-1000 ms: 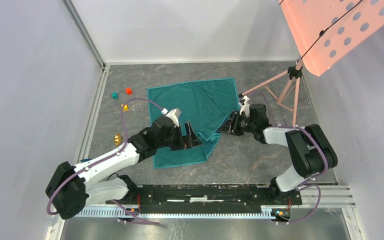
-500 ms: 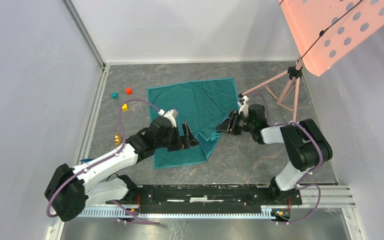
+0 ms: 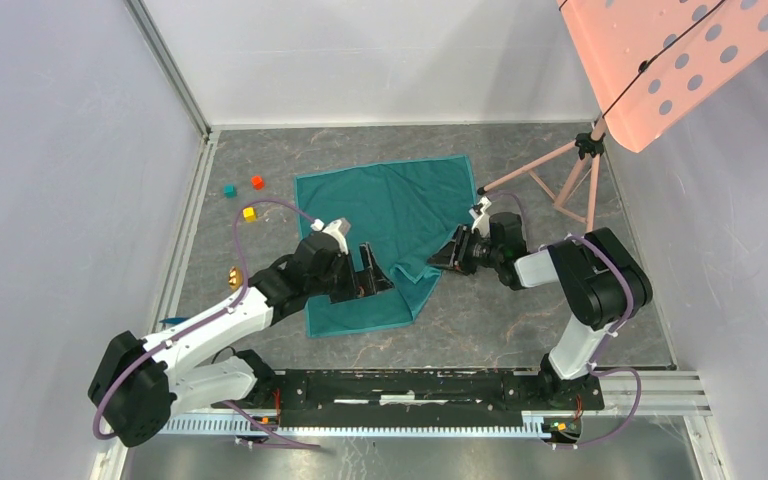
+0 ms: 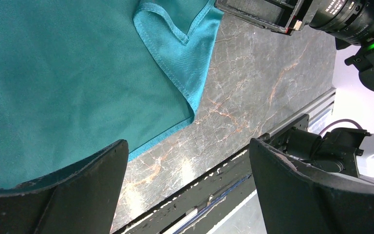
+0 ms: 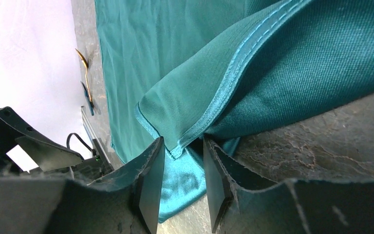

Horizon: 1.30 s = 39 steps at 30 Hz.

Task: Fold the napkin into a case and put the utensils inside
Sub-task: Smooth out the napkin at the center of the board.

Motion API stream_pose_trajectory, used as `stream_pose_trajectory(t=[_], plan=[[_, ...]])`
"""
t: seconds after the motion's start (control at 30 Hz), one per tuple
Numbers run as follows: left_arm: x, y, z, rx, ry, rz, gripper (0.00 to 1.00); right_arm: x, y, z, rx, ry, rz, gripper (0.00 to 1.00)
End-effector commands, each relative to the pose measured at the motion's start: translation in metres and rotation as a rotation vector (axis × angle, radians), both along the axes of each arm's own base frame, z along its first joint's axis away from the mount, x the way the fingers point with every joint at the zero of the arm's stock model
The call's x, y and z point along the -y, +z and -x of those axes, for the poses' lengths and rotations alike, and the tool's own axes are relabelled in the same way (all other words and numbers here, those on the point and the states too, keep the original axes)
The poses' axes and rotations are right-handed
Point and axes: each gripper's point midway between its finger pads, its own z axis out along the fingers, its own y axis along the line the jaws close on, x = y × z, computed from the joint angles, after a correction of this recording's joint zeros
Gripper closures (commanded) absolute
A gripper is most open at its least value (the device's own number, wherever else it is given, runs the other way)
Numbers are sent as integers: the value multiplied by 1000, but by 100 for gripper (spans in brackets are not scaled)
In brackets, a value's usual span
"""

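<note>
Right wrist view: the right tool stands narrowly apart astride the folded right hem of the napkin, not yet pinching it. It should clamp both layers squarely before drawing the fold across. The left tool hovers wide open over the napkin's near edge, mid-desk. Count: one napkin, one gold spoon and one blue utensil by the desk's left edge, three cubes.

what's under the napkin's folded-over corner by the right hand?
Another layer of the same napkin, then bare table. The right hand straddles the corner's hem without pinching it. Anything deeper under the fold is covered by cloth.
</note>
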Motion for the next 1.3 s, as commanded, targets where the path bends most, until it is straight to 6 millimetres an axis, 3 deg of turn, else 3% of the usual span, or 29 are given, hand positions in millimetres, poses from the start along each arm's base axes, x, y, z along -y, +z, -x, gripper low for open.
stream_pose_trajectory(t=[0.0,0.07,0.27,0.4,0.57,0.63,0.7,0.83,1.0,1.1,1.2,1.27], plan=[[-2,17,-11,67,3,2,0,-7,21,-22,86,-28,-33,61],[-4,15,-11,67,10,0,0,-7,22,-26,89,-34,-28,66],[-12,11,-17,70,46,-10,0,1,18,-27,108,-2,69,99],[-18,8,-22,69,69,-12,0,26,3,-3,62,64,257,100],[-27,-7,-24,62,90,-42,0,80,-1,33,22,103,569,100],[-31,-13,-24,57,97,-48,0,110,-4,46,-38,88,729,100],[-34,-14,-25,56,100,-47,0,140,-6,63,-104,46,870,100],[-36,-12,-28,67,99,-43,0,176,-8,84,-133,-94,993,100],[-34,-3,-29,85,96,-21,0,202,1,82,-125,-172,1116,93],[-36,0,-30,89,102,-28,0,201,11,76,-83,-142,1123,81],[-41,6,-37,102,127,-30,0,181,31,56,50,-94,1054,53],[-43,10,-46,99,152,-24,0,167,49,34,170,-93,1005,40]])
